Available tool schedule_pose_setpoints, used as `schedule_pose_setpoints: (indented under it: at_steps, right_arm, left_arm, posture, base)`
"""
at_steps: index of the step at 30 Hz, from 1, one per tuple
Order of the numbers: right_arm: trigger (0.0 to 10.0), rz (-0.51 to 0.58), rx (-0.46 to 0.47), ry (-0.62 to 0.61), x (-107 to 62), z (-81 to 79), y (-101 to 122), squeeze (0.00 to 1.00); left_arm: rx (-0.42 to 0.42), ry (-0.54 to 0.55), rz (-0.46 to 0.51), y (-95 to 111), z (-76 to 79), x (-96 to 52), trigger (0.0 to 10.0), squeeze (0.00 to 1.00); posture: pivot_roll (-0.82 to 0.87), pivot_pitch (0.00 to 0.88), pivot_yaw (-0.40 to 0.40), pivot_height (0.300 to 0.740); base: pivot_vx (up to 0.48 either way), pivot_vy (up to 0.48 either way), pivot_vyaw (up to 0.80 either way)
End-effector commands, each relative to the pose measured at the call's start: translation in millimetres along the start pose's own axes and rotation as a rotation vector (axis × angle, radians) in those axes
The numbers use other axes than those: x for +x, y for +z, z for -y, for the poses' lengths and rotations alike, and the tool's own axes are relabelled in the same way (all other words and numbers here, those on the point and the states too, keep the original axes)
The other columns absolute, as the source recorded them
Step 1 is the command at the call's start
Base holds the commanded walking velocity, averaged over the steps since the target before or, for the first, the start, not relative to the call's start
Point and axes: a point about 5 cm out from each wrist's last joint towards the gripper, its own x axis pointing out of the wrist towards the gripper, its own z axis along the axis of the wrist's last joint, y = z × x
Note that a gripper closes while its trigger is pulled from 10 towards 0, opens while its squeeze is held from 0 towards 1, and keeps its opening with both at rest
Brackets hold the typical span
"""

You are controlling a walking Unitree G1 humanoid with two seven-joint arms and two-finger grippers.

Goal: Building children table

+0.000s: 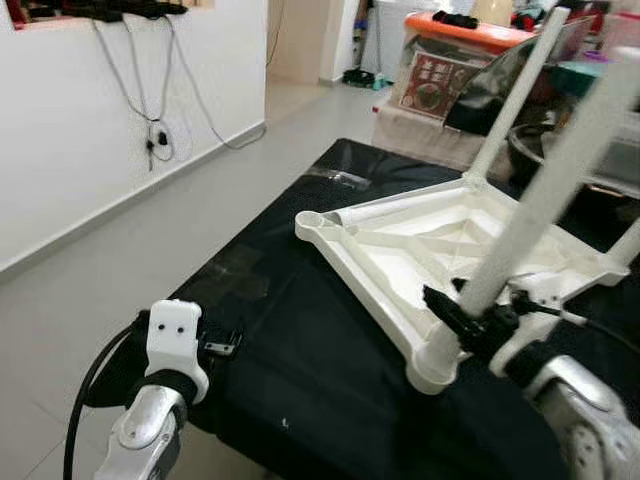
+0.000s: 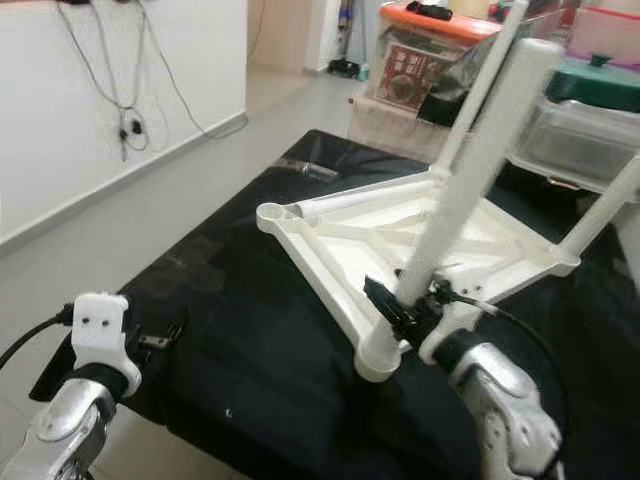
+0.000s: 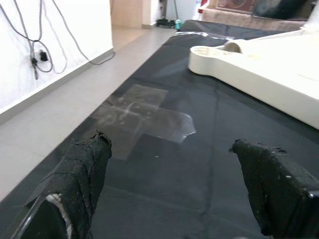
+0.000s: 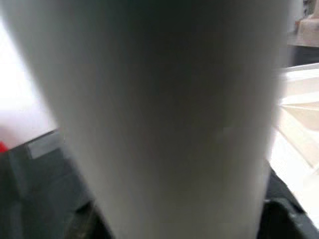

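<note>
Clamping the near leg close to its lower end, the right gripper has its black fingers closed against the white tube just above the corner socket it stands in. In the right wrist view that leg is a blurred pale column very close to the camera. The left gripper hovers low over the near left part of the black counter, fingers spread wide with nothing between them; a patch of clear tape lies on the counter surface just ahead of it.

The children's table top lies upside down on the right half of the counter, white plastic with raised ribs running diagonally across its underside and a rounded socket at each corner. Its left corner socket is open, with no leg in it.

Three white legs rise from the table top: the gripped one at the near corner, a second leg at the far corner, and a third leg at the right edge, partly cut off by the frame.

Beyond the counter, a storage box with an orange lid stands on the far side. Grey cables hang down the white wall on the left.
</note>
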Motion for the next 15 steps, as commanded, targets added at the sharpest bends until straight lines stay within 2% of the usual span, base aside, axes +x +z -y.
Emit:
schedule_pose_setpoints:
  at_steps: [1, 2, 3, 4, 5, 6, 7, 8, 9, 10, 11, 12, 13, 14, 15]
  right_arm:
    - [0.0, 0.024, 0.034, -0.107, 8.9, 7.4, 0, 0.00]
    - [0.0, 0.024, 0.034, -0.107, 8.9, 7.4, 0, 0.00]
    - [0.0, 0.074, 0.070, -0.190, 11.3, 8.8, 4, 0.00]
    - [0.0, 0.074, 0.070, -0.190, 11.3, 8.8, 4, 0.00]
    - [0.0, 0.111, 0.100, -0.346, 8.1, 12.2, 6, 0.00]
    - [0.0, 0.111, 0.100, -0.346, 8.1, 12.2, 6, 0.00]
    - [0.0, 0.091, 0.145, -0.630, -6.5, 23.7, -2, 0.00]
    - [0.0, 0.091, 0.145, -0.630, -6.5, 23.7, -2, 0.00]
    - [0.0, 0.041, 0.174, -0.886, -25.4, 32.8, -14, 0.00]
    - [0.0, 0.041, 0.174, -0.886, -25.4, 32.8, -14, 0.00]
    - [0.0, -0.049, 0.140, -1.097, -52.2, 34.5, -30, 0.00]
    - [0.0, -0.103, 0.089, -1.196, -72.4, 29.2, -39, 0.00]
    - [0.0, -0.138, 0.052, -1.199, -81.3, 18.6, -43, 0.00]
    - [0.0, -0.138, 0.052, -1.199, -81.3, 18.6, -43, 0.00]
    - [10.0, -0.153, 0.034, -1.186, -85.0, 11.2, -44, 0.00]
  left_arm:
    - [-0.005, 0.006, -0.006, -2, -0.1, -2.2, 10.0, 0.00]
    - [-0.005, 0.006, -0.006, -2, -0.1, -2.2, 10.0, 0.00]
    - [-0.001, 0.005, -0.005, -2, -0.6, -3.0, 10.0, 0.00]
    - [-0.001, 0.005, -0.005, -2, -0.6, -3.0, 10.0, 0.00]
    - [0.001, 0.003, -0.008, -2, -1.1, -4.3, 10.0, 0.00]
    - [0.001, 0.003, -0.008, -2, -1.1, -4.3, 10.0, 0.00]
    - [0.005, -0.001, -0.013, -2, -1.4, -5.6, 10.0, 0.00]
    - [0.005, -0.001, -0.013, -2, -1.4, -5.6, 10.0, 0.00]
    - [0.008, -0.003, -0.017, -3, -1.6, -6.4, 10.0, 0.00]
    - [0.008, -0.003, -0.017, -3, -1.6, -6.4, 10.0, 0.00]
    - [0.010, -0.003, -0.019, -3, -2.2, -6.6, 10.0, 0.00]
    - [0.012, -0.001, -0.020, -3, -2.5, -7.0, 10.0, 0.00]
    - [0.015, 0.004, -0.023, -3, -3.6, -7.6, 10.0, 0.00]
    - [0.015, 0.004, -0.023, -3, -3.6, -7.6, 10.0, 0.00]
    - [0.017, 0.008, -0.025, -3, -4.3, -8.1, 10.0, 0.00]
  posture:
    - [0.22, 0.000, -0.142, 0.740]
    - [0.22, 0.000, -0.142, 0.740]
    - [0.22, 0.000, -0.139, 0.740]
    - [0.22, 0.000, -0.139, 0.740]
    - [0.22, 0.000, -0.132, 0.740]
    - [0.22, 0.000, -0.132, 0.740]
    - [0.20, 0.000, -0.122, 0.740]
    - [0.20, 0.000, -0.122, 0.740]
    - [0.20, 0.000, -0.118, 0.740]
    - [0.20, 0.000, -0.118, 0.740]
    - [0.20, 0.000, -0.113, 0.740]
    - [0.20, 0.000, -0.111, 0.740]
    - [0.19, 0.000, -0.105, 0.740]
    - [0.19, 0.000, -0.105, 0.740]
    - [0.19, 0.000, -0.105, 0.740]
  base:
    - [0.000, 0.000, 0.00]
    - [0.000, 0.000, 0.00]
    - [0.000, 0.000, 0.00]
    - [0.000, 0.000, 0.00]
    - [0.000, 0.000, 0.00]
    - [0.000, 0.000, 0.00]
    - [0.000, 0.000, 0.00]
    - [0.000, 0.000, 0.00]
    - [0.000, 0.000, 0.00]
    - [0.000, 0.000, 0.00]
    - [0.000, 0.000, 0.00]
    - [0.000, 0.000, 0.00]
    - [0.000, 0.000, 0.00]
    - [0.000, 0.000, 0.00]
    - [0.000, 0.000, 0.00]
